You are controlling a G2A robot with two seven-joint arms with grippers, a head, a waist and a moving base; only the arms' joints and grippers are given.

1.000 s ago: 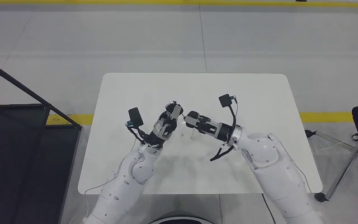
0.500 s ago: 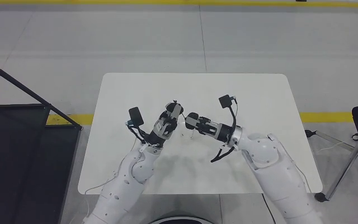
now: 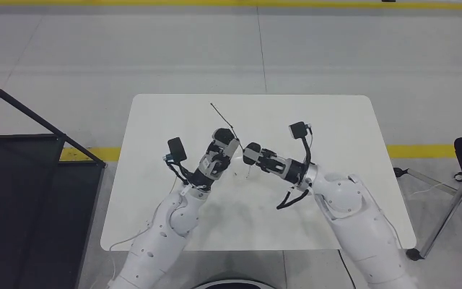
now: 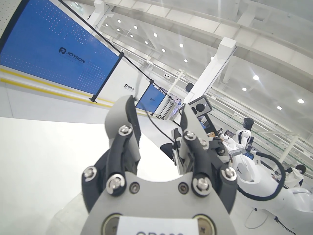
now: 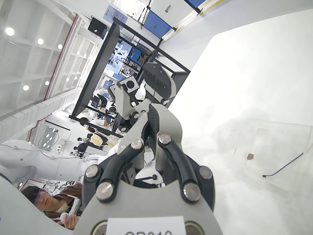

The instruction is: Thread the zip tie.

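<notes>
A thin black zip tie (image 3: 222,118) slants up from the two grippers toward the table's far left. In the left wrist view its strand (image 4: 156,125) crosses the gap between my left gripper's fingers and ends at the right gripper (image 4: 177,139). My left gripper (image 3: 225,141) is held above the table's middle, open, with its fingers on either side of the strand. The right gripper (image 3: 247,150) is tip to tip with it, shut on the zip tie's near end. In the right wrist view its fingers (image 5: 159,123) close together just in front of the left gripper.
A second black zip tie (image 5: 283,167) lies in a clear flat tray (image 5: 269,135) on the white table (image 3: 325,123), below the grippers. A black frame stands off the table's left side.
The zip tie's tail now sticks out past the left gripper toward the far left, where none showed before. The left gripper looks wider. The right arm has shifted slightly right.
</notes>
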